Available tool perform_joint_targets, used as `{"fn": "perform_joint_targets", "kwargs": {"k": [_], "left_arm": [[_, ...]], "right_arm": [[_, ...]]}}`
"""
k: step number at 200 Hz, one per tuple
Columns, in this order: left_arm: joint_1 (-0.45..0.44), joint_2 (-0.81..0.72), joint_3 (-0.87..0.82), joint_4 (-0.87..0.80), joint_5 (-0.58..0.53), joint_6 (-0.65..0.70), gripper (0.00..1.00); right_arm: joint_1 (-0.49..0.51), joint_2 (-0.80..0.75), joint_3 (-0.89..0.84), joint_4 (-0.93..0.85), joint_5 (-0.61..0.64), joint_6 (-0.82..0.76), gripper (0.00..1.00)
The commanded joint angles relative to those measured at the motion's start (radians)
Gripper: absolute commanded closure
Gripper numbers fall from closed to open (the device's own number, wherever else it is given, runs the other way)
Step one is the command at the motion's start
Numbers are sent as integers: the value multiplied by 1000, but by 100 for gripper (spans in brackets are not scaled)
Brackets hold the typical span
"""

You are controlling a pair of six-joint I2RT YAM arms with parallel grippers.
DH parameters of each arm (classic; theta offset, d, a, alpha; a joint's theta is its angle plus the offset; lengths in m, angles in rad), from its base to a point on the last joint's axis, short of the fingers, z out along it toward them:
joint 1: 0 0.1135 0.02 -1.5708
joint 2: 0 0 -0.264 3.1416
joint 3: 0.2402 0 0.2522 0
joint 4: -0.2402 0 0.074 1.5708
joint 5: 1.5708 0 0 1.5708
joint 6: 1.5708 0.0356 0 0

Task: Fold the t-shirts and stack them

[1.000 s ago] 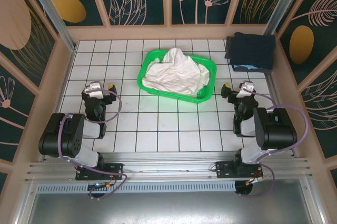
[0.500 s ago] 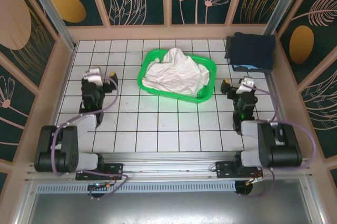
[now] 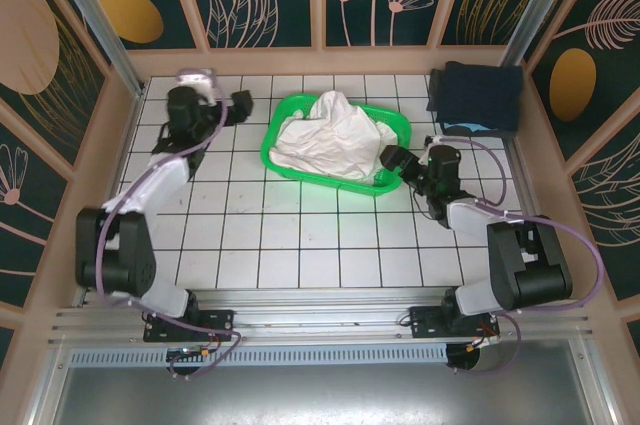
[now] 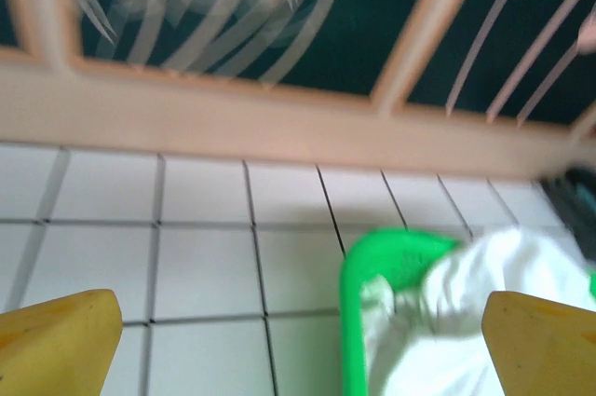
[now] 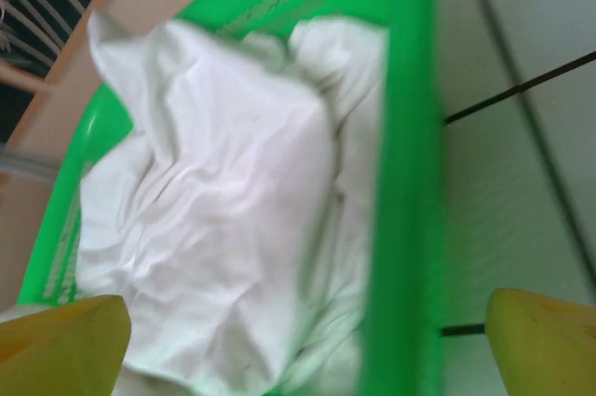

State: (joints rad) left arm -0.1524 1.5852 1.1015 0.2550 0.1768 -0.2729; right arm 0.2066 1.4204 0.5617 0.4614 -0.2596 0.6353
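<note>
Inspecting the approach, we find crumpled white cloth t-shirts (image 3: pixel 335 140) heaped in the green plastic basket (image 3: pixel 325 176). The left gripper (image 3: pixel 240 103) and right gripper (image 3: pixel 392 158) flank it, jaws spread, empty. We advise pinching one top layer and lifting it clear.

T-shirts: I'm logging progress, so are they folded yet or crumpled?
Crumpled, unfolded: the t-shirts lie as one wrinkled white heap inside the green basket, bulging above its rim.

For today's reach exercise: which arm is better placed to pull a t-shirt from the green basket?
Right, probably. The right gripper hangs open at the green basket, facing the t-shirts; the left gripper stands apart from it.
</note>
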Motion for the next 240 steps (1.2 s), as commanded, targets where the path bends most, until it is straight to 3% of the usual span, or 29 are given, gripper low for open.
{"fn": "perform_joint_targets", "kwargs": {"k": [1,17,36,61,91,114,129,151,165,188,221,240], "left_arm": [[-66,120,121,-188,59,105,1],[-66,212,158,-170,146,103,2],[-67,268,196,-192,203,89,18],[-68,261,171,-226,203,87,17],[-68,78,57,-272,27,114,14],[-68,-74,-15,-313,-122,154,9],[-87,-148,-57,-330,-71,228,2],[-223,-188,-115,-303,-88,363,1],[-294,-138,-86,-326,-95,427,1],[-363,-2,30,-418,-89,547,6],[-425,221,224,-529,-156,686,11],[-439,338,334,-606,-130,723,19]], "right_arm": [[0,5,52,-112,55,4,17],[15,22,79,-122,73,-15,31],[29,76,142,-153,74,-39,47],[42,173,246,-169,45,-83,52],[56,354,474,-278,-22,-182,54],[65,465,649,-375,-20,-254,46],[62,502,727,-401,-22,-279,41],[56,497,790,-466,15,-309,29],[34,453,766,-484,34,-301,22],[-37,362,658,-491,-20,-252,1],[-120,208,456,-466,-45,-227,1],[-157,137,375,-467,-49,-228,1]]}}
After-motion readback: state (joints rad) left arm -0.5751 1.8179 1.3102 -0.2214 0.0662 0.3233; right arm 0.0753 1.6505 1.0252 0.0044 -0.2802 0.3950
